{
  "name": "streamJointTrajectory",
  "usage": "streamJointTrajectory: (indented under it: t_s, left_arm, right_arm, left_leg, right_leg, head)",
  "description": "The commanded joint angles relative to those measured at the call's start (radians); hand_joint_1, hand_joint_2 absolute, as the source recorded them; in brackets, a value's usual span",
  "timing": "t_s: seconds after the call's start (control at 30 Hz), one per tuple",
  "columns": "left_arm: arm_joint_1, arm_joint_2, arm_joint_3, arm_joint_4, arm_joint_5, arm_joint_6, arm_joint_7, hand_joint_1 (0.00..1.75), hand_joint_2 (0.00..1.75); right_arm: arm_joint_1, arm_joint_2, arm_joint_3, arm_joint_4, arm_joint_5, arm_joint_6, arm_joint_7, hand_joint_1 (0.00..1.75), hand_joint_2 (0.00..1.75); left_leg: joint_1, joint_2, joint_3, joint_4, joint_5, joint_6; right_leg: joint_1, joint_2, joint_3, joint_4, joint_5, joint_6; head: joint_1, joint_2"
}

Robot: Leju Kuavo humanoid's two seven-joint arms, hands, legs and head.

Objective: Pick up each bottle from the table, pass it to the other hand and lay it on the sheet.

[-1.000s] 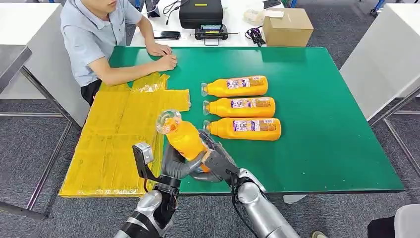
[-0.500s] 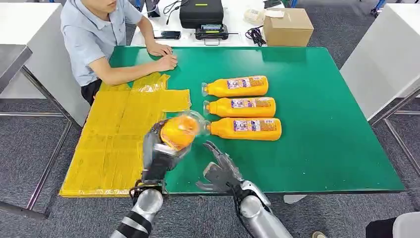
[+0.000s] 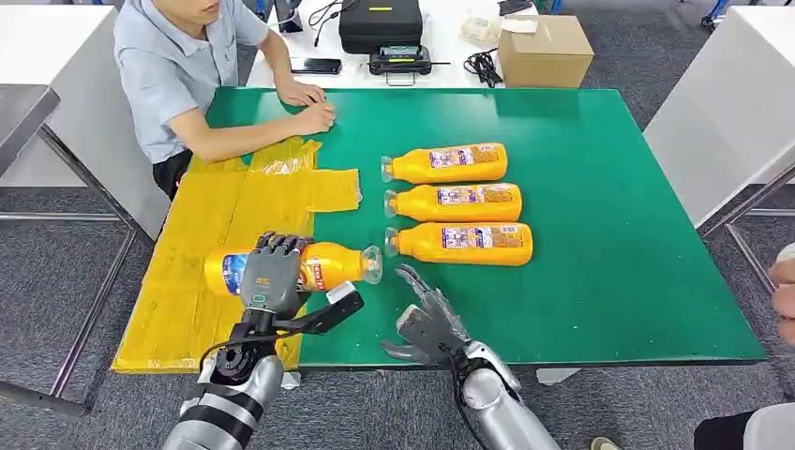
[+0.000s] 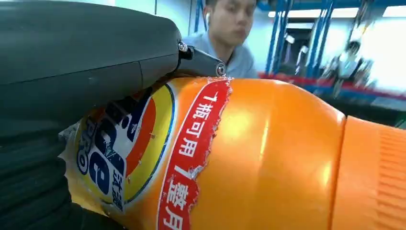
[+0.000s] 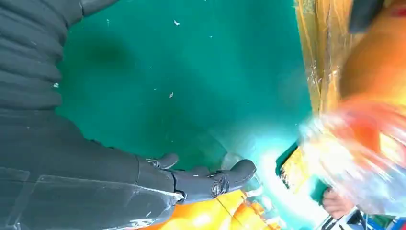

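Note:
My left hand (image 3: pixel 270 274) grips an orange bottle (image 3: pixel 323 265) around its middle and holds it on its side over the edge of the yellow sheet (image 3: pixel 216 253), cap end toward the green table. The left wrist view shows that orange bottle (image 4: pixel 249 158) close up, its label under my left hand (image 4: pixel 72 72). My right hand (image 3: pixel 427 323) is open with fingers spread, near the table's front edge, holding nothing; the right hand (image 5: pixel 201 179) hovers above the green top. Three more orange bottles (image 3: pixel 447 163) (image 3: pixel 457 202) (image 3: pixel 464 243) lie side by side mid-table.
A person (image 3: pixel 178 66) sits at the far left corner with both hands resting on the green table (image 3: pixel 609 234). A cardboard box (image 3: pixel 544 49) and a black case (image 3: pixel 380 23) stand on the white table behind. Another person's hand (image 3: pixel 783 291) shows at the right edge.
My left hand swung the bottle left and lowered it sideways over the sheet. My right hand stays open by the table's front.

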Motion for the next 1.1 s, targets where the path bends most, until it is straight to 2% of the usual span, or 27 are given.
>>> streamJointTrajectory:
  t_s: [0.03,0.13,0.17,0.23,0.27,0.3,0.33,0.37,0.4,0.43,0.83,1.1]
  left_arm:
    - [-0.161,0.079,0.039,0.289,-0.017,-0.093,0.048,1.75,1.75]
    - [-0.179,0.084,0.037,0.319,-0.034,-0.118,0.072,1.75,1.75]
    - [-0.184,0.085,0.04,0.328,-0.033,-0.127,0.077,1.75,1.75]
    - [-0.191,0.086,0.049,0.342,-0.024,-0.124,0.073,1.38,1.75]
    - [-0.193,0.087,0.051,0.348,-0.022,-0.121,0.07,1.38,1.75]
    - [-0.192,0.087,0.051,0.35,-0.022,-0.121,0.069,0.84,1.75]
    - [-0.195,0.084,0.057,0.356,-0.01,-0.133,0.059,0.61,1.75]
    - [-0.196,0.082,0.06,0.361,-0.002,-0.142,0.053,0.52,1.75]
    - [-0.196,0.082,0.06,0.361,-0.002,-0.142,0.053,0.07,1.75]
    - [-0.197,0.083,0.055,0.365,-0.005,-0.153,0.049,0.0,1.75]
    - [-0.226,0.08,0.045,0.452,0.037,-0.308,0.008,0.0,1.75]
    - [-0.225,0.082,0.048,0.477,0.07,-0.343,-0.024,0.0,1.75]
  right_arm:
    - [-0.028,-0.001,-0.033,0.062,-0.002,0.015,-0.001,0.0,1.75]
    - [-0.029,0.001,-0.035,0.067,-0.002,0.018,-0.001,0.0,1.75]
    - [-0.029,0.002,-0.036,0.069,-0.002,0.019,-0.001,0.0,1.75]
    - [-0.029,0.004,-0.039,0.075,-0.002,0.019,-0.001,0.0,1.75]
    - [-0.028,0.005,-0.04,0.077,-0.002,0.019,-0.001,0.0,1.75]
    - [-0.027,0.005,-0.04,0.077,-0.002,0.019,-0.001,0.0,1.75]
    - [-0.026,0.004,-0.042,0.076,-0.002,0.018,0.0,0.0,1.75]
    - [-0.024,0.004,-0.044,0.075,-0.002,0.018,0.0,0.0,1.75]
    - [-0.024,0.004,-0.044,0.075,-0.002,0.018,0.0,0.0,1.75]
    - [-0.023,0.003,-0.047,0.073,-0.002,0.017,0.001,0.0,1.75]
    - [-0.03,0.001,-0.071,0.078,0.005,0.018,0.0,0.0,1.75]
    - [-0.04,-0.002,-0.077,0.089,0.019,0.016,0.0,0.0,1.75]
  left_leg:
    - [0.001,0.0,0.002,-0.001,0.0,-0.001]
    - [0.002,-0.001,0.005,0.0,-0.001,-0.003]
    - [0.001,0.0,0.001,-0.001,0.0,-0.001]
    - [0.001,0.001,0.003,0.0,-0.001,-0.002]
    - [0.001,0.0,0.002,-0.001,0.0,-0.001]
    - [0.002,0.0,0.004,-0.001,-0.001,-0.002]
    - [0.001,0.0,0.001,-0.001,0.0,-0.001]
    - [0.001,0.001,0.002,0.0,-0.001,-0.001]
    - [0.002,0.0,0.004,0.0,-0.001,-0.002]
    - [0.001,0.0,0.003,0.0,-0.001,-0.001]
    - [0.001,0.001,0.006,-0.001,0.0,-0.002]
    - [0.0,0.002,0.01,-0.002,0.0,-0.001]
  right_leg:
    - [0.001,-0.001,0.003,-0.001,0.0,-0.002]
    - [0.002,-0.002,0.006,-0.001,-0.001,-0.003]
    - [0.001,0.0,0.002,-0.001,0.0,-0.001]
    - [0.001,0.0,0.003,0.0,-0.001,-0.002]
    - [0.001,0.0,0.002,-0.001,0.0,-0.002]
    - [0.002,-0.001,0.005,-0.001,-0.001,-0.003]
    - [0.001,-0.001,0.002,-0.001,0.0,-0.001]
    - [0.001,0.0,0.002,-0.001,0.0,-0.002]
    - [0.002,0.0,0.005,0.0,-0.001,-0.003]
    - [0.001,-0.001,0.003,0.0,-0.001,-0.002]
    - [0.001,0.0,0.007,-0.001,0.0,-0.002]
    - [0.0,0.001,0.01,-0.001,0.0,-0.002]
  head:
    - [0.0,0.0]
    - [0.0,0.0]
    - [0.0,0.0]
    - [0.0,0.0]
    - [0.0,0.0]
    - [0.0,0.0]
    - [0.0,0.0]
    - [0.0,0.0]
    - [0.0,0.0]
    - [0.0,0.0]
    - [0.0,0.0]
    - [0.0,0.0]
